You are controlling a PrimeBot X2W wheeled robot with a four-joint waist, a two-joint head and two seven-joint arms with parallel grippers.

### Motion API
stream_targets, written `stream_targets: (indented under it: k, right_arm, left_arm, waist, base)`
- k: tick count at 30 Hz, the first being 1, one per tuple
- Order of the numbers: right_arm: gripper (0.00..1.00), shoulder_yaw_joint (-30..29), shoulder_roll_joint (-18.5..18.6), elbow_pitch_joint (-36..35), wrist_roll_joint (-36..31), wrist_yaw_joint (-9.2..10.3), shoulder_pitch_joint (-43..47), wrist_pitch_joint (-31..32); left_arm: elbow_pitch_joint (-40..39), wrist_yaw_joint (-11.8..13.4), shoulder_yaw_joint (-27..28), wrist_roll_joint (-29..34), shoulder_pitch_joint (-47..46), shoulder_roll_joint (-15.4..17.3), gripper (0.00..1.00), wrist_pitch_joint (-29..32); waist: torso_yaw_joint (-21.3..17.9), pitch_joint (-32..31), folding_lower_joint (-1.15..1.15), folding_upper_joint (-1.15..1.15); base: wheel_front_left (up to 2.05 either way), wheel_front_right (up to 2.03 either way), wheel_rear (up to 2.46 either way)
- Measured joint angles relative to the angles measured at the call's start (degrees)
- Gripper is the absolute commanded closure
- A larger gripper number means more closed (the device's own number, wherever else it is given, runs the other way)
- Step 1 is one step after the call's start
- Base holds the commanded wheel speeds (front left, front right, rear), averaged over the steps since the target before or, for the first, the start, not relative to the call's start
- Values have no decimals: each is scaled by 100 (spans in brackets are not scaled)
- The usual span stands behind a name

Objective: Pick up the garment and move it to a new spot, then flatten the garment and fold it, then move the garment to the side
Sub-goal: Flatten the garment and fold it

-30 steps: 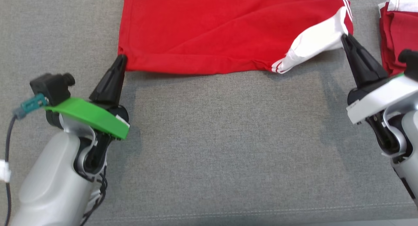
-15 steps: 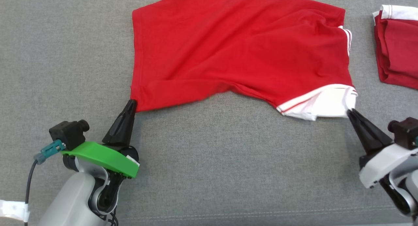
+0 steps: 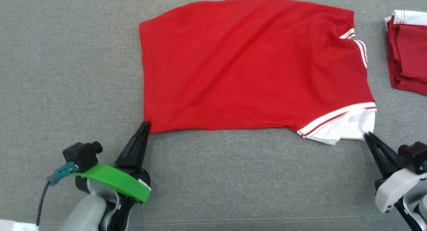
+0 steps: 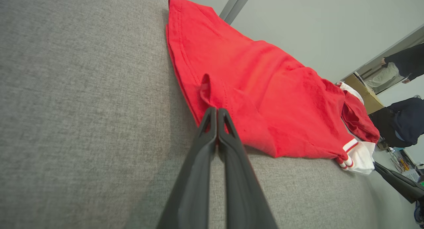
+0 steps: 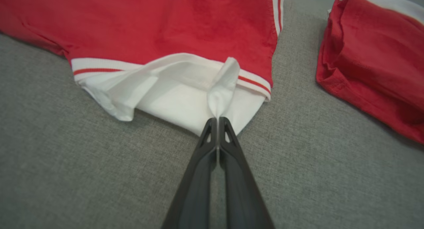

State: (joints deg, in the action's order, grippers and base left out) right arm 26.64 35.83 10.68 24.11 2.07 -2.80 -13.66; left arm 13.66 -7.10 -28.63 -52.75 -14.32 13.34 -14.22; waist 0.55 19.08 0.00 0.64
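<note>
The garment [image 3: 253, 67] is a red shirt with white, red-striped trim, spread nearly flat on the grey cloth surface [image 3: 66, 57]. My left gripper [image 3: 146, 124] is shut on its near left red corner; the left wrist view shows that corner [image 4: 207, 90] pinched up between the closed fingers [image 4: 217, 110]. My right gripper [image 3: 366, 135] is shut on the white part at the near right corner. In the right wrist view a fold of white cloth [image 5: 222, 86] stands up from the closed tips [image 5: 217, 119]. Shallow creases cross the red body [image 5: 172, 23].
A second folded red and white garment [image 3: 407, 54] lies at the right edge, close beside the spread shirt [image 5: 374, 47]. Bare grey cloth extends to the left and along the near side. In the left wrist view, people in dark clothes [image 4: 402, 123] stand far off.
Both grippers have drawn the garment's near edge toward me, laying the shirt out on the surface. The near hem is straighter now, and the white part lies lower at the right.
</note>
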Motion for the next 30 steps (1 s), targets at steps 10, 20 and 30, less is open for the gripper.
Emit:
stream_targets:
  k: [10,20,30]
  right_arm:
    - [24,104,-31,291,-111,4,230,-52]
    - [0,-11,-34,641,-156,64,302,-79]
    - [0,-470,-393,434,15,265,478,-92]
  left_arm:
    - [78,-1,-164,108,309,60,0,-2]
    - [289,-2,379,389,449,287,0,-3]
    - [16,13,1230,735,682,154,0,-3]
  waist:
    - [31,17,0,0]
    - [-18,-115,0,0]
    - [-91,-411,0,0]
  base:
    - [0,0,0]
    - [0,0,0]
    - [0,0,0]
